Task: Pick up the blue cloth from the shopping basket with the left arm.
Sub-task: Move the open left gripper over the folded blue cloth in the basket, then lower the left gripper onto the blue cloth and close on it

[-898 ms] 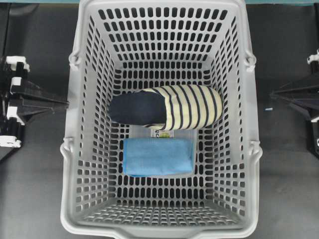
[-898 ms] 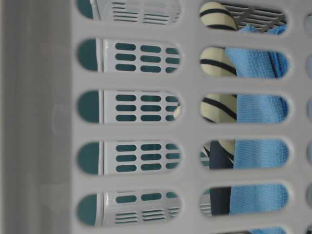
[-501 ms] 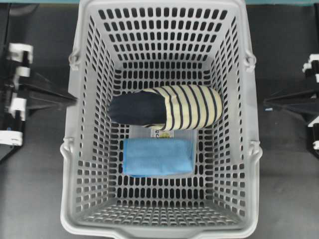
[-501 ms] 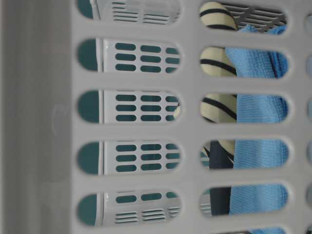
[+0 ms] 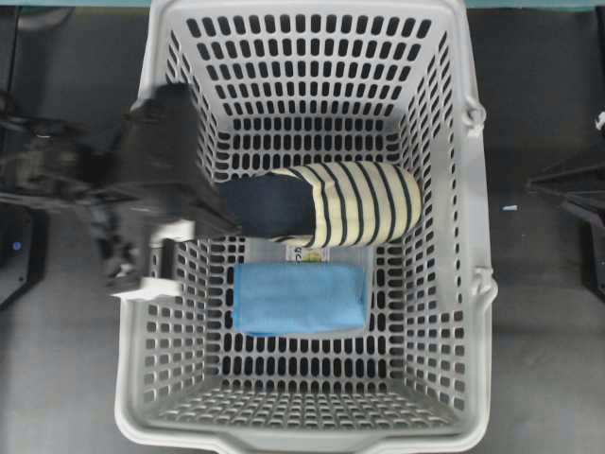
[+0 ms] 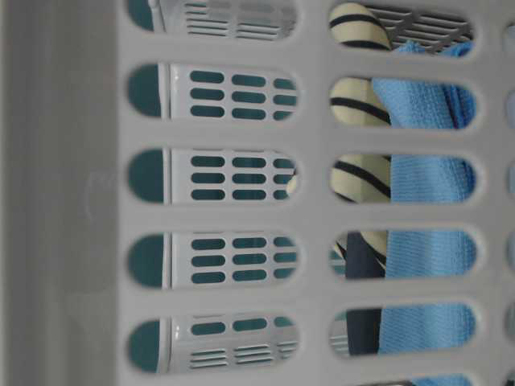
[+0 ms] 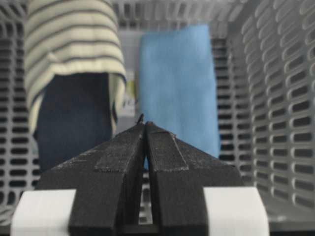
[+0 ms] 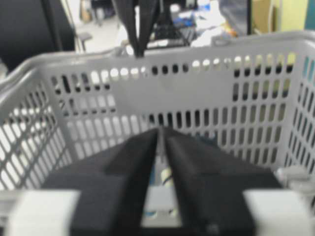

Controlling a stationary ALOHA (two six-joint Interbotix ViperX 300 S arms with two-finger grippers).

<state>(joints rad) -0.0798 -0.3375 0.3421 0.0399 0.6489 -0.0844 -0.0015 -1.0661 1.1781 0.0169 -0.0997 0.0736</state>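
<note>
One basket (image 5: pixel 142 397), two garments in it. My left gripper (image 7: pixel 145 127) is crossing the rim, fingers pressed together, gripping nothing: the approach step. The cloth (image 5: pixel 299 299) is lying folded on a clear package beside the striped garment (image 5: pixel 321 204). Next I am needing to part the fingers and drop onto it.

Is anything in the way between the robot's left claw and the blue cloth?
Nothing visible blocks it. The left gripper, closed, is already inside the shopping basket, and the blue cloth lies uncovered ahead of it. The striped garment lies beside the cloth, not over it.
</note>
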